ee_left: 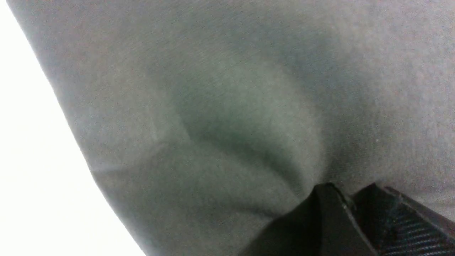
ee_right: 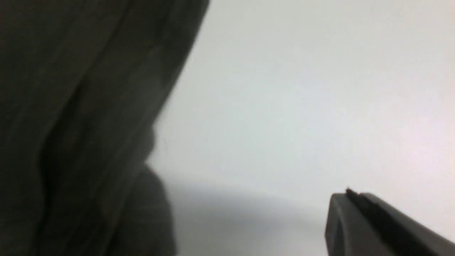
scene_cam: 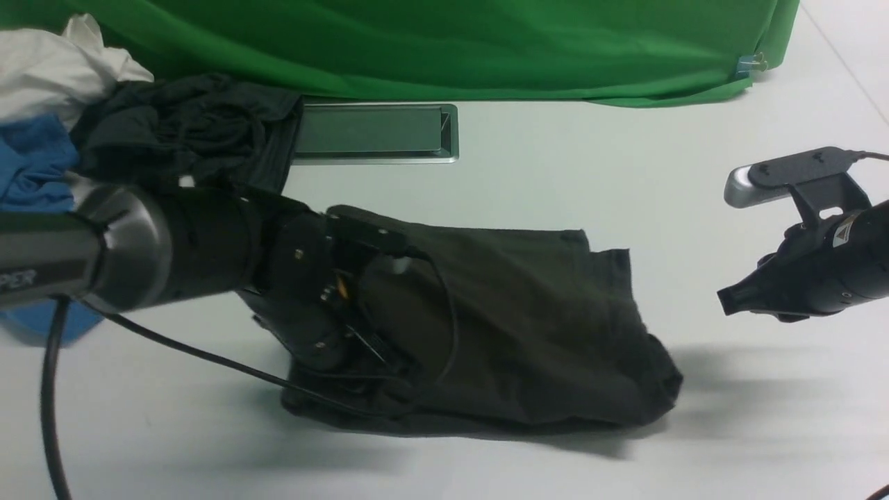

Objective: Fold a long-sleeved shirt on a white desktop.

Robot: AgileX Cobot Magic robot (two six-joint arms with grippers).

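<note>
The long-sleeved shirt (scene_cam: 535,319) lies as a dark, folded, rumpled bundle in the middle of the white desktop (scene_cam: 597,180). My left gripper (scene_cam: 368,351) reaches over the shirt's left part. In the left wrist view its fingertips (ee_left: 327,193) are partly open on the cloth (ee_left: 227,106), which puckers toward them. My right gripper (scene_cam: 729,302) hovers to the right of the shirt, apart from it. It is shut with nothing in it (ee_right: 350,195), and the shirt's edge (ee_right: 78,124) shows off to its side.
A pile of clothes sits at the back left: white cloth (scene_cam: 48,69), a blue shirt (scene_cam: 31,163) and a smaller dark garment (scene_cam: 187,132). A metal-framed hatch (scene_cam: 375,132) lies behind the shirt. The green backdrop (scene_cam: 444,42) closes off the far side.
</note>
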